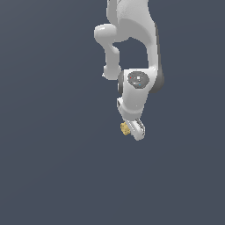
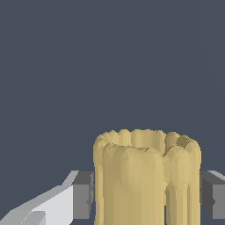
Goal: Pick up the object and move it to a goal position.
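The object (image 1: 125,128) is a small tan-yellow ridged piece, far smaller than the white arm that reaches down from the top of the exterior view. It sits at the tip of my gripper (image 1: 132,130), on the side toward the exterior view's left. In the wrist view the object (image 2: 146,176) fills the space between the two grey finger pads (image 2: 83,194), which press against its ridged sides. My gripper (image 2: 147,195) is shut on it.
A flat, dark blue-grey background surrounds the arm in both views. No other objects, containers or edges show. No goal marker is visible.
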Robot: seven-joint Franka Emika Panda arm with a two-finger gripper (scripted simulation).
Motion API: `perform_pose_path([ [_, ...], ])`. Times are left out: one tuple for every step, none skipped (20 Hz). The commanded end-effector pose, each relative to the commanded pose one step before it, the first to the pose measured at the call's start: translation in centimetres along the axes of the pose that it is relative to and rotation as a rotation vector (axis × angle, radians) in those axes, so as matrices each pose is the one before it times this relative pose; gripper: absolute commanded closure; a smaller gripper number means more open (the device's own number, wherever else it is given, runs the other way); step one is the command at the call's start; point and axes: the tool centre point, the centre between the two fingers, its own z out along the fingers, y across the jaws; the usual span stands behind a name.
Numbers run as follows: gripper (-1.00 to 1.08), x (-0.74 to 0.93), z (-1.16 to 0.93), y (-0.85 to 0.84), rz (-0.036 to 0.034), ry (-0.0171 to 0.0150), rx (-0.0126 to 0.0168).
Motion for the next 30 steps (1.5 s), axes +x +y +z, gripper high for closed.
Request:
perform_pose_path([
  [1.08,0.716,-2.205,-0.566,0.00055,0.00083,0.00021],
  [1.08,0.299,-0.938,-0.253,0.00000,0.00000,0.00000],
  [1.08,0.306,-0.959,-0.261,0.00000,0.00000,0.00000],
  [1.08,0.312,-0.976,-0.268,0.00000,0.00000,0.00000],
  [1.08,0.317,-0.989,-0.275,0.00000,0.00000,0.00000],
  [1.08,0.317,-0.983,-0.284,0.00011,0.00056,-0.00038],
  [1.08,0.319,-0.989,-0.281,0.00000,0.00000,0.00000],
  [1.08,0.316,-0.979,-0.282,0.00000,0.00000,0.00000],
  [1.08,0.314,-0.969,-0.283,0.00000,0.00000,0.00000],
  [1.08,0.312,-0.959,-0.284,0.00000,0.00000,0.00000],
  [1.08,0.309,-0.948,-0.284,0.00000,0.00000,0.00000],
  [1.08,0.302,-0.925,-0.281,0.00000,0.00000,0.00000],
  [1.08,0.251,-0.857,-0.283,-0.00063,-0.00027,-0.00009],
  [1.08,0.267,-0.810,-0.255,0.00000,0.00000,0.00000],
  [1.08,0.249,-0.754,-0.242,0.00000,0.00000,0.00000],
  [1.08,0.232,-0.699,-0.228,0.00000,0.00000,0.00000],
  [1.08,0.215,-0.645,-0.213,0.00000,0.00000,0.00000],
  [1.08,0.177,-0.587,-0.207,-0.00052,-0.00045,0.00005],
  [1.08,0.182,-0.543,-0.184,0.00000,0.00000,0.00000],
  [1.08,0.166,-0.493,-0.172,0.00000,0.00000,0.00000],
  [1.08,0.150,-0.443,-0.159,0.00000,0.00000,0.00000],
  [1.08,0.136,-0.397,-0.147,0.00000,0.00000,0.00000],
  [1.08,0.122,-0.357,-0.135,0.00000,0.00000,0.00000],
  [1.08,0.101,-0.315,-0.128,-0.00040,-0.00055,0.00011],
  [1.08,0.098,-0.285,-0.110,0.00000,0.00000,0.00000],
  [1.08,0.087,-0.251,-0.097,0.00000,0.00000,0.00000],
  [1.08,0.076,-0.218,-0.086,0.00000,0.00000,0.00000],
  [1.08,0.065,-0.186,-0.074,0.00000,0.00000,0.00000],
  [1.08,0.054,-0.154,-0.064,0.00000,0.00000,0.00000],
  [1.08,0.043,-0.123,-0.053,0.00000,0.00000,0.00000],
])
